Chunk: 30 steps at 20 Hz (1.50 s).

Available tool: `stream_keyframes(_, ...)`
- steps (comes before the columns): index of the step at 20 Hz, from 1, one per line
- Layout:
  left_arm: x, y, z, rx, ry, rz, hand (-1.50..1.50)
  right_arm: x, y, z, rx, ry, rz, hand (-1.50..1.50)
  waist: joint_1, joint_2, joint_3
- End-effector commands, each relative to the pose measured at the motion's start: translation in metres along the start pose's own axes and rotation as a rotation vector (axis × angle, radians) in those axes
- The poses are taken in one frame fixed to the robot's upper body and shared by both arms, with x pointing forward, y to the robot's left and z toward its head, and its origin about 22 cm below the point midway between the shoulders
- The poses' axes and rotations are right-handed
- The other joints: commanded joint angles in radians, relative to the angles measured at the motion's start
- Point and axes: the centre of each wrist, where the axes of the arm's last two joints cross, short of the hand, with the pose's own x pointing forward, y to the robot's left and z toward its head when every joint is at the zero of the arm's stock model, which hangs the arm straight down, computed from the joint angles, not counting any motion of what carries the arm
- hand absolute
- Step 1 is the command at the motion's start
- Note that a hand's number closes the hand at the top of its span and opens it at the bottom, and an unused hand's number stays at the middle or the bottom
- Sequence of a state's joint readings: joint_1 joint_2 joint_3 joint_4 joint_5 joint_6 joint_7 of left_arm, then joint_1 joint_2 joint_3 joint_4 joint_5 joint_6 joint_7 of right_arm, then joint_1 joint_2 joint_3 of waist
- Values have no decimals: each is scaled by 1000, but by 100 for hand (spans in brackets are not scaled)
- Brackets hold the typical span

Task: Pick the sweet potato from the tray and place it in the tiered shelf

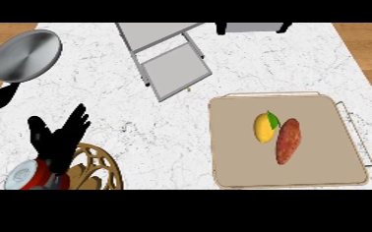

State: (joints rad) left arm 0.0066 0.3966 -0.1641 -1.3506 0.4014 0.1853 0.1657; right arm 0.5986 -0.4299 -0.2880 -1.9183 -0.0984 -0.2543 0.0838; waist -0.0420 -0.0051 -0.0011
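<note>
reddish-brown sweet potato (288, 141) lying long-ways on the tray (240, 172), touching a lemon (264, 127); left robot hand (56, 138) spread wide, holding nothing

A: How is the bench (276, 59) finished?
B: White marble with grey veins is seen, smooth; wood is shown at its edges.
A: And the tiered shelf (170, 54)?
B: Matt grey metal. The pan (27, 55) is brushed metal, the tray (240, 167) matt beige, the sweet potato (288, 141) rough-skinned.
</note>
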Motion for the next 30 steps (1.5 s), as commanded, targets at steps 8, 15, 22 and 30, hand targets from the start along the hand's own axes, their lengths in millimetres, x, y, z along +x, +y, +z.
stream_keyframes(8, 0, -29, -13, -42, 17, -15, 0, 103, 11, 30, 143, 145, 137, -150, 54, 12, -2)
stream_keyframes(15, 14, -19, -12, -51, 14, -20, 0, 137, 46, 6, 37, 275, 236, -150, 70, 11, -1)
stream_keyframes(22, 32, -21, -20, -59, 10, -26, 0, 132, 100, -29, 74, 399, 361, -150, 72, 11, 0)
stream_keyframes(30, 0, -21, -15, -52, 8, -19, 0, 142, 131, -34, 138, 460, 465, -150, 56, 7, 0)
